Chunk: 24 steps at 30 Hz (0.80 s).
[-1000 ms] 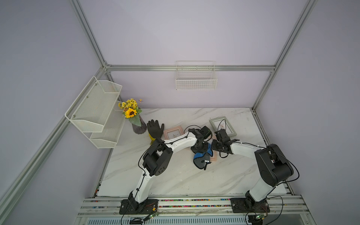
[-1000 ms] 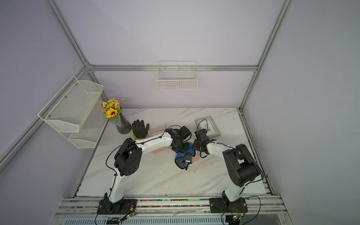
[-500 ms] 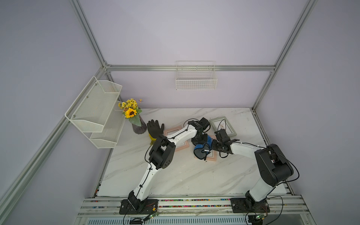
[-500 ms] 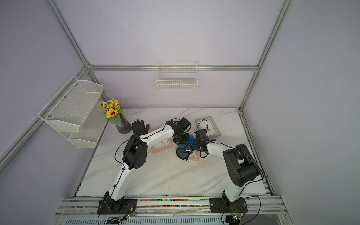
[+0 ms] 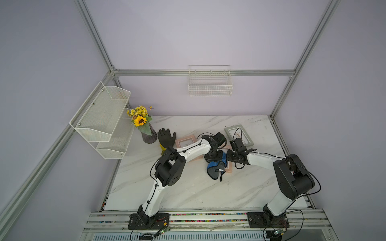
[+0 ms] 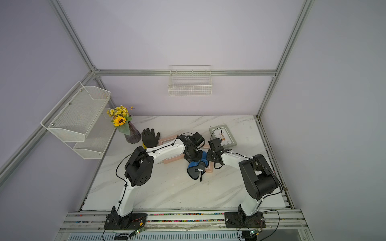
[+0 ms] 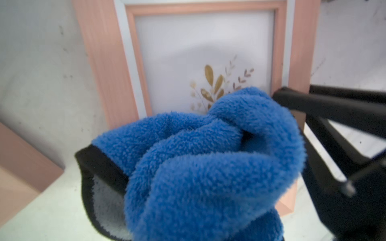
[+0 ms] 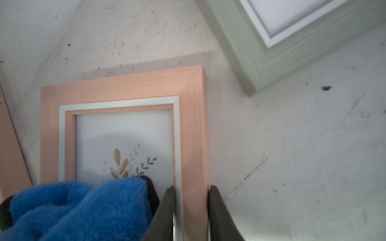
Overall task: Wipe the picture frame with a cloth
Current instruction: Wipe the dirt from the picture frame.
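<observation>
Your left gripper [image 5: 213, 158] is closed on the cloth [image 7: 208, 158], which bunches up blue in front of the left wrist camera and hides the fingertips. The bundle rests on the glass of the picture frame [image 8: 125, 87], over the lower part of the leaf print. In both top views the cloth spills past the frame's edge toward the arm bases, its grey reverse and loop trailing onto the table [image 5: 188, 187]. Your right gripper [image 8: 191, 215] clamps one side rail of the same frame. One finger [image 8: 167, 208] sits on the inner lip by the glass and its partner presses the outer edge, with the cloth's dark edging just beside the inner finger. Ahead of the cloth, the rest of the glass and the far rail lie uncovered. Beyond that rail you have a strip of bare marble, then the corner of the green frame [image 8: 261, 62], near but apart. On the opposite side the larger pink frame [image 5: 184, 141] runs close alongside, with a narrow wedge of table between the two edges, and your left forearm crosses above it. The glove [image 5: 166, 137] and vase [image 5: 148, 136] stand well apart at the back. The widest open marble lies toward the arm bases.
</observation>
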Motion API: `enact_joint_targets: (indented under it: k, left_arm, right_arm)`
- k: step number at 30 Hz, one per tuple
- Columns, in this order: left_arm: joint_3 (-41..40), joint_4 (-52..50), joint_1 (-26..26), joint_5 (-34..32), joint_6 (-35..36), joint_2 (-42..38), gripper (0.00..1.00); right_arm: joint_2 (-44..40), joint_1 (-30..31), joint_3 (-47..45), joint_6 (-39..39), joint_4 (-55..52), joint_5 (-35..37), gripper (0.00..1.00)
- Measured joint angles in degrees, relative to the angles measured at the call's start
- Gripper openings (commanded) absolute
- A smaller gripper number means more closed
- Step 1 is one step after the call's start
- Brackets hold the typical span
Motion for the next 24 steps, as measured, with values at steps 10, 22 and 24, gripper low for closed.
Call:
enact_joint_targets:
  k: [10, 22, 24]
  left_arm:
    - [4.74, 0.74, 1.44, -1.42, 0.48, 3.63, 0.0]
    - [-0.04, 0.35, -0.5, -1.9, -0.44, -0.07, 0.0]
    - [3.98, -0.39, 0.94, -1.46, -0.09, 2.43, 0.0]
  right_arm:
    - [0.0, 0.0, 0.0, 0.17, 0.02, -0.02, 0.22]
    - [0.02, 0.0, 0.04, 0.02, -0.02, -0.09, 0.22]
    - [0.02, 0.0, 0.11, 0.02, -0.13, -0.09, 0.22]
